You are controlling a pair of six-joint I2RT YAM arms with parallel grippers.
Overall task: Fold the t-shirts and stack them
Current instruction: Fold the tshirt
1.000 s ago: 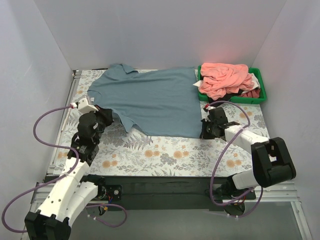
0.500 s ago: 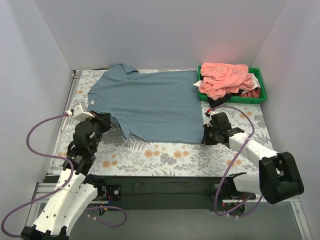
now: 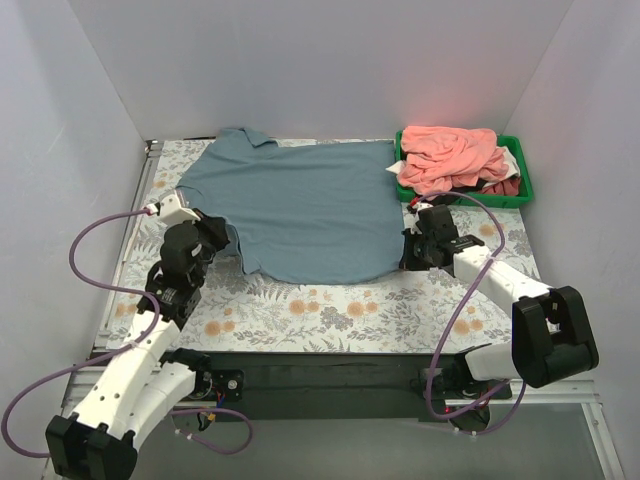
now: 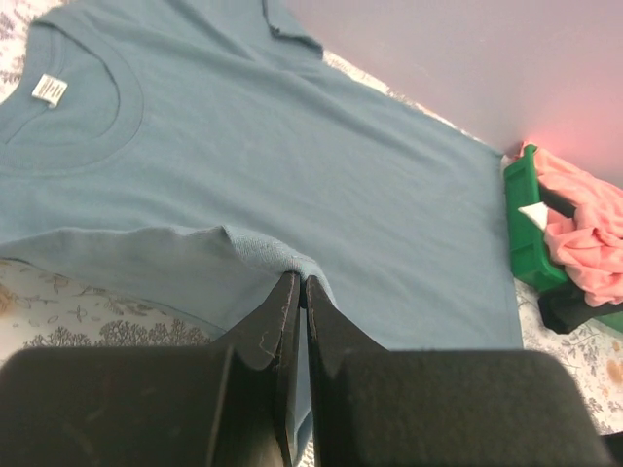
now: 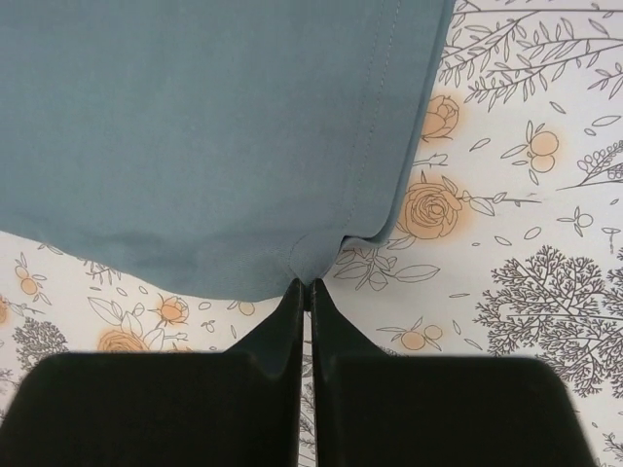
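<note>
Overhead, the blue shirt (image 3: 300, 205) is mid-frame, its near side held up. The wrist views show the grips: left gripper (image 4: 297, 282) pinched closed on its sleeve edge, right gripper (image 5: 304, 284) likewise on its hem corner.

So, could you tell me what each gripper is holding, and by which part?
Both hold the grey-blue t-shirt: the left gripper pinches its near sleeve, the right gripper its near hem corner.

Top camera overlooks the whole table (image 3: 330, 310); both wrist cameras closely face its grey-blue shirt (image 3: 300, 205).
</note>
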